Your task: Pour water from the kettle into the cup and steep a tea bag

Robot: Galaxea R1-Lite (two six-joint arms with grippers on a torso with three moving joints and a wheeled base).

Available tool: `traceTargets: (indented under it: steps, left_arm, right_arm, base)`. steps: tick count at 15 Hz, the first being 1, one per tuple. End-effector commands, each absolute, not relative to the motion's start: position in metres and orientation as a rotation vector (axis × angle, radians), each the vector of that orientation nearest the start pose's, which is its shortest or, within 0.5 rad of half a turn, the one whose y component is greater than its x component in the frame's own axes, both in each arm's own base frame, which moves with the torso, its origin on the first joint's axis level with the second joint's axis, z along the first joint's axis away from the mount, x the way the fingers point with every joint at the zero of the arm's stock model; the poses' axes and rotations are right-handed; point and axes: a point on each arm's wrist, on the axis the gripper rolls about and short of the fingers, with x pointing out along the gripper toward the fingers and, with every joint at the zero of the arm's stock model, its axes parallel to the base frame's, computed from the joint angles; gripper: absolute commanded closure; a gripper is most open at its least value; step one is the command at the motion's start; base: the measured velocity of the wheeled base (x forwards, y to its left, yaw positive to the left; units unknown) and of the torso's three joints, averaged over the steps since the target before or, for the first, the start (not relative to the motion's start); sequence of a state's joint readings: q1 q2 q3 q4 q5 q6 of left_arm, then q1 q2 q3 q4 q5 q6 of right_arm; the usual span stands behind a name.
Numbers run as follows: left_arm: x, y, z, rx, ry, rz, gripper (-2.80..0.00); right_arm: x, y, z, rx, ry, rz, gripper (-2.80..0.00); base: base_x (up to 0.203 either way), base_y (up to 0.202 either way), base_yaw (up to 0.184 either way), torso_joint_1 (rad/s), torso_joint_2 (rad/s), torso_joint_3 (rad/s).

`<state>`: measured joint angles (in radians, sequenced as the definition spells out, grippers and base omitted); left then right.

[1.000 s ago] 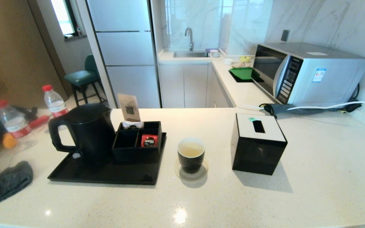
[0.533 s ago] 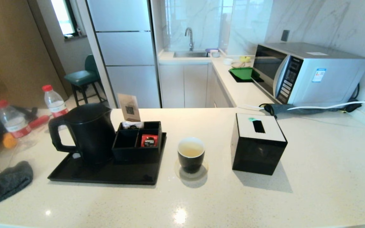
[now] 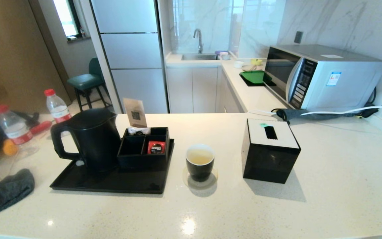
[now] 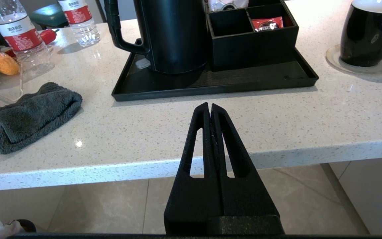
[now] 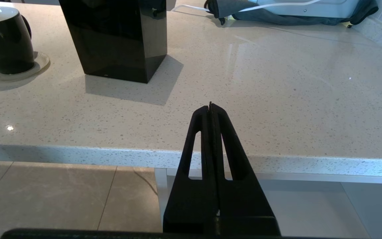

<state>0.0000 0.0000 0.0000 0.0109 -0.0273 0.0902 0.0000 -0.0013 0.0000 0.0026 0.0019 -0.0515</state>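
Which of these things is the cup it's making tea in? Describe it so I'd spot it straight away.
Start at the black tray carrying the tall kettle on the pale counter. Just to the tray's right, before the black cube box, stands the cup on a small round coaster. It is short with a handle, glossy black outside and white inside, holding pale yellowish liquid.

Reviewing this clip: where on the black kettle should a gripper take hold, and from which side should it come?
Probably the loop handle of the kettle. It sticks out toward the robot's left, clear of the divided box on the tray. So come from the left, likely with the left gripper, now shut at the counter's near edge.
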Motion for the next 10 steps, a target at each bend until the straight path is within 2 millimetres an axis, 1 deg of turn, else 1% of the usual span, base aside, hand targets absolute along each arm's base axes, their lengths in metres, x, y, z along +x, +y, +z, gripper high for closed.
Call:
traceTargets:
  steps: [1,5,10]
  left_arm:
    - [-0.0228,-0.0006,0.0744,0.09,0.01,-0.027,0.0]
    - [-0.0228,-0.0006,0.0744,0.09,0.01,-0.027,0.0]
    - [-0.0228,-0.0006,0.0744,0.09,0.009,-0.028,0.0]
  right_arm:
    - [-0.0228,0.0001,0.0753,-0.049,0.001,0.003,0.0]
    - [-0.0228,0.0,0.0753,-0.049,0.002,-0.001,0.0]
    - [-0.0228,-0.0001,0.0755,0.006,0.0,-0.006,0.0]
  base:
    - [0.0,0.0,0.0,0.0,0.0,0.0]
    - [0.0,0.0,0.0,0.0,0.0,0.0]
    - [0.0,0.0,0.0,0.0,0.0,0.0]
